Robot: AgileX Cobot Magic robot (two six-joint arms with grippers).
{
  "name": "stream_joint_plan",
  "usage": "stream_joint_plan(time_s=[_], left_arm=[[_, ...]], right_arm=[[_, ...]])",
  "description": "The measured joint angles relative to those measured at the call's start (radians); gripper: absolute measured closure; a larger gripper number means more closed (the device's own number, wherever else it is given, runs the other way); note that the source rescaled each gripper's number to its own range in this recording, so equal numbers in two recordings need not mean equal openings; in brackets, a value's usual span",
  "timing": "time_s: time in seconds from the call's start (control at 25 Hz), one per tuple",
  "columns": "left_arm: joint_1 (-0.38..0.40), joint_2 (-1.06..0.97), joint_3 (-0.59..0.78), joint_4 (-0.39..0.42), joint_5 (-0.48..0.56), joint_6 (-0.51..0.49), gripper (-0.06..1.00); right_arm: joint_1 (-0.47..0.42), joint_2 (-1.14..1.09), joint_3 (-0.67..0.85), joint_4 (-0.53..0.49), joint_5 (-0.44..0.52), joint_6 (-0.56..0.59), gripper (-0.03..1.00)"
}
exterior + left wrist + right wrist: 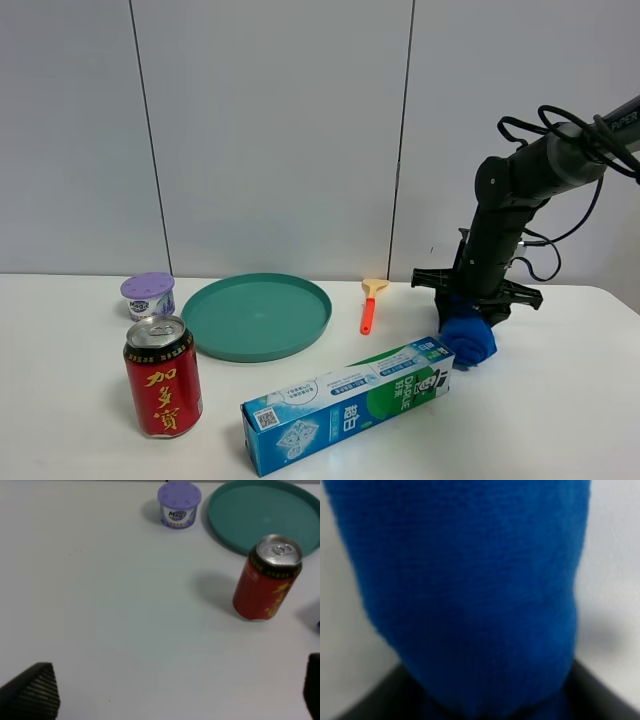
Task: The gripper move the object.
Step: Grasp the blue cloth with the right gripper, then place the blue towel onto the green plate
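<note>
A blue knitted fabric bundle [469, 340] rests on the white table by the right end of the toothpaste box. My right gripper [468, 312] comes down on it from above and is shut on it. In the right wrist view the blue bundle [465, 590] fills almost the whole frame, with dark fingers [365, 705] at either side of its base. My left gripper [172, 690] is open and empty over bare table. Only its two dark fingertips [32, 692] show, wide apart. The left arm is out of the exterior high view.
A teal plate [300, 335] lies mid-table, also in the left wrist view [225, 515]. A red can [162, 377] [267, 580] stands front left and a purple-lidded tub [148, 295] [179, 504] behind it. An orange scraper [369, 305] lies right of the plate. A toothpaste box [345, 402] lies in front.
</note>
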State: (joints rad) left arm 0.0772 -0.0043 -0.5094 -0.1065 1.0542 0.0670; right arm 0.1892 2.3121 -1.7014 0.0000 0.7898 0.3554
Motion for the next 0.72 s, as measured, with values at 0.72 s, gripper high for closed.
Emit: stream_joint_plan(time_s=[0.72], left_arm=[[0.000, 0.000, 0.000, 0.000, 0.000, 0.000, -0.06]], right_arm=[[0.024, -0.366, 0.000, 0.402, 0.180, -0.556, 0.97]])
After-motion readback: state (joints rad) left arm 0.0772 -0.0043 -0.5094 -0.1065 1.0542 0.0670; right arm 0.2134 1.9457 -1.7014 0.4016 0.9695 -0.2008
